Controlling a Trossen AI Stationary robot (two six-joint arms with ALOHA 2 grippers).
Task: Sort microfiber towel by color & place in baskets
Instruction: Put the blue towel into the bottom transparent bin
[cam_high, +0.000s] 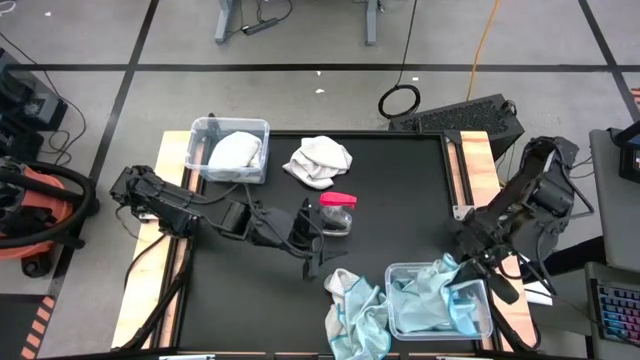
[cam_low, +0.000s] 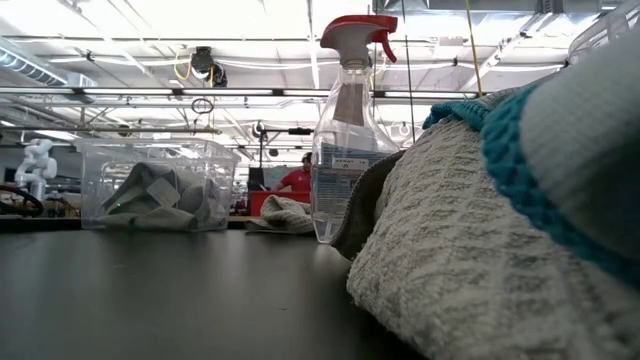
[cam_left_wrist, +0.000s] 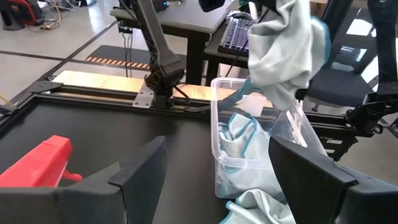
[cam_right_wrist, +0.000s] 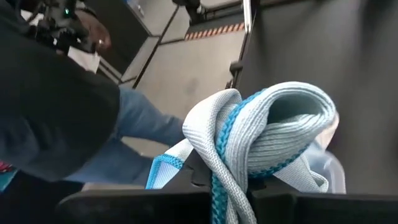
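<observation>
A: How far had we got with the sorting?

B: Partway, by our reckoning. Our right hand (cam_high: 478, 262) was closed on a light blue towel (cam_left_wrist: 283, 46), holding it just above the near basket (cam_high: 436, 299), where other blue cloths already lay. A white towel (cam_high: 234, 151) sat in the far basket (cam_high: 229, 150).

A: And what was left?

B: A white towel (cam_high: 319, 160) loose on the worktop (cam_high: 400, 190) beside the far basket, and a blue one (cam_high: 357, 313) heaped against the near basket. Our left hand (cam_high: 322, 227) waited with its fingers spread, empty, by the spray bottle (cam_high: 337, 212).

A: What were we handling?

B: Soft, ribbed cloth with darker blue stitched edges, crumpling into folds. The baskets were clear, stiff plastic with rounded corners; the worktop was flat, matte black.
</observation>
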